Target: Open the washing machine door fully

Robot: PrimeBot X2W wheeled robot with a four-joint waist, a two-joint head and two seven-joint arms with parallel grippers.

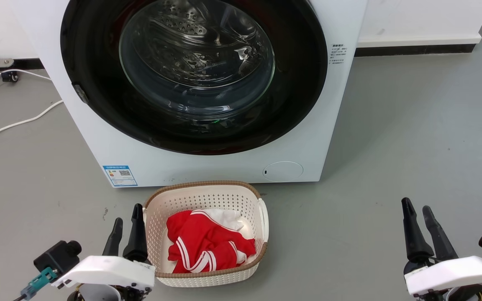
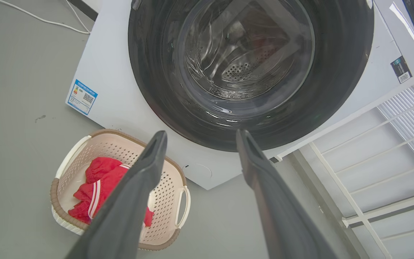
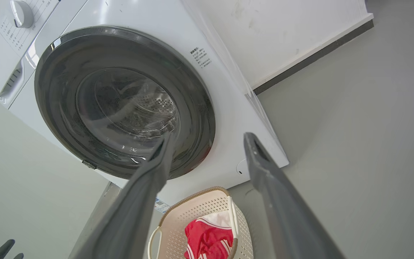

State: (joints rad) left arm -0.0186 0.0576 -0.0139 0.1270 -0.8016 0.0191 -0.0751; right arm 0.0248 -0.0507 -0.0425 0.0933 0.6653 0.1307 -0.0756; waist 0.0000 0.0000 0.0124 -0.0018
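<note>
Washing machine door [image 1: 195, 71], the large round glossy black disc w/ a bulging clear glass bowl at centre, sits shut and flush on the front of the big white front-loading washing machine [image 1: 207, 167], straight ahead of the robot. Left gripper [image 1: 128, 213] & right gripper [image 1: 415, 204] are both low, well apart from the door, fingers spread, holding nothing. A cream perforated plastic laundry basket [image 1: 207, 196] w/ a red-and-white striped garment [image 1: 207, 242] stands on the grey floor [image 1: 391, 146] just in front of the machine, just beside the left gripper.

Step in hand, as I judge it: reach for the door's edge. A small grey tab [image 1: 80, 93] on the rim at the robot's left looks like the hinge, so the catch is prob. opposite; can't confirm. Best approach: right gripper goes up to the door's right edge, hooks a finger behind it, pulls outward, then follows the door's arc wide, not a straight tug.
</note>
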